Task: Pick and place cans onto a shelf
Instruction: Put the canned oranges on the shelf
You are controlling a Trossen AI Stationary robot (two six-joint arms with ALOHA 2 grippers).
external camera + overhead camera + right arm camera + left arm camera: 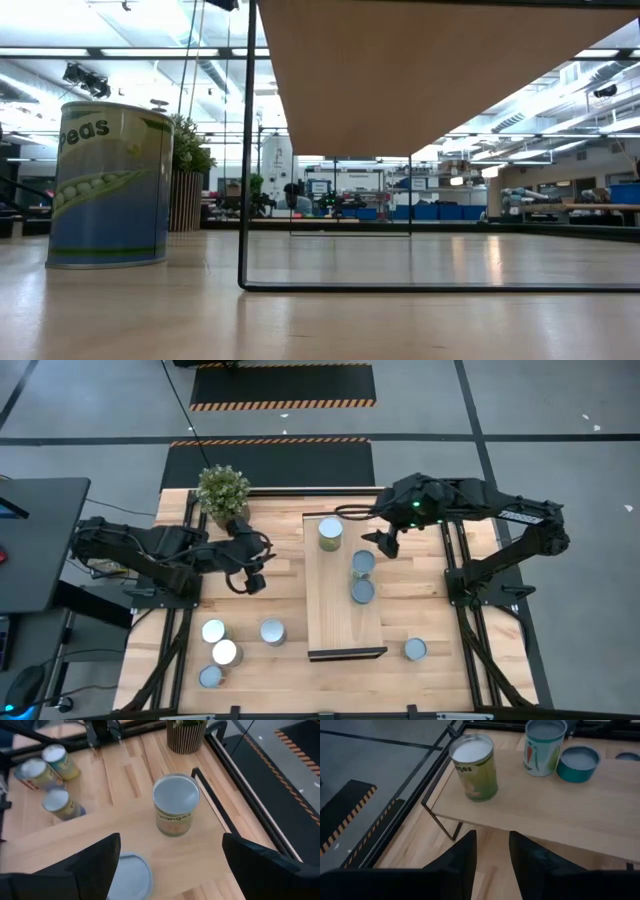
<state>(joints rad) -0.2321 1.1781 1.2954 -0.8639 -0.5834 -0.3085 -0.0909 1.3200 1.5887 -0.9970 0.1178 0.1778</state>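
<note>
High view: three cans [331,534] were seen on the shelf [344,622] in the middle; four [214,631] at lower left, one at lower right.
Left wrist view: the left gripper [491,851] was seen nearly closed, holding nothing.
Right wrist view: the right gripper [170,857] was seen wide open, empty, above the shelf.

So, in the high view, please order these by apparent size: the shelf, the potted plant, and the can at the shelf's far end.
1. The shelf, by far the largest.
2. The potted plant.
3. The can, smallest; it stands raised on the shelf, nearer the camera, yet looks clearly smaller than the plant.
</note>
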